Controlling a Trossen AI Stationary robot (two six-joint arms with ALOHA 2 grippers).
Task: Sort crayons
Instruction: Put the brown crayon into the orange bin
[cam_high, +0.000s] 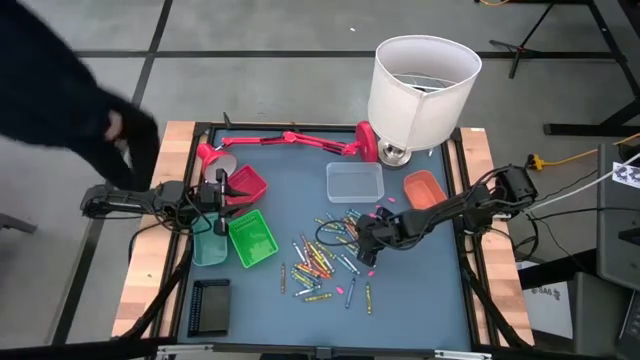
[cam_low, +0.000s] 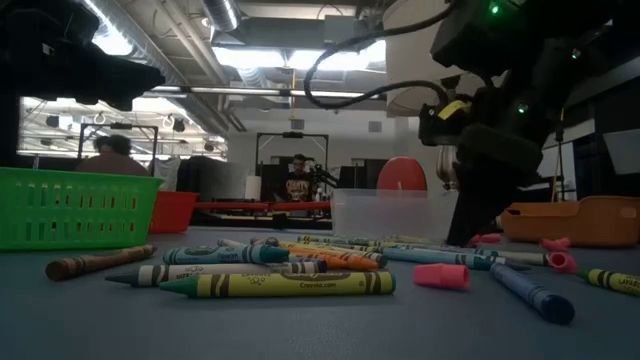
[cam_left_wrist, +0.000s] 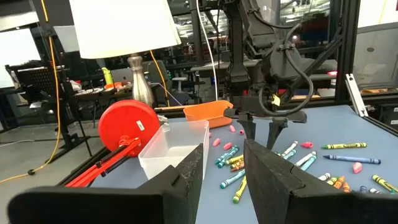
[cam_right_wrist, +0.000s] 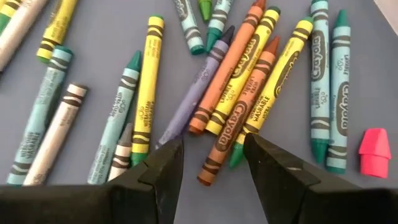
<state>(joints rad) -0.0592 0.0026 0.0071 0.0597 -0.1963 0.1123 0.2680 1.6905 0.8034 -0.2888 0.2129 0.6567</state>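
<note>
Many crayons (cam_high: 320, 258) in yellow, green, blue, grey and orange lie loose on the blue table top, mid-table. My right gripper (cam_high: 368, 240) slants down over the pile's right part, open. In the right wrist view its fingers (cam_right_wrist: 213, 149) stand on either side of the lower end of a brown crayon (cam_right_wrist: 233, 124), with a purple crayon (cam_right_wrist: 196, 102) and yellow ones beside it. I see no touch. My left gripper (cam_left_wrist: 224, 155) waits open and level at the table's left (cam_high: 222, 190), above the trays, with nothing between its fingers.
Green tray (cam_high: 252, 238), red tray (cam_high: 245, 183) and teal tray (cam_high: 210, 245) stand at the left. A clear box (cam_high: 354, 182) and an orange tray (cam_high: 424, 188) stand behind the pile. A white-shaded lamp (cam_high: 422, 85) and a red desk lamp (cam_high: 290, 140) are at the back. Pink bits (cam_high: 350, 288) lie about.
</note>
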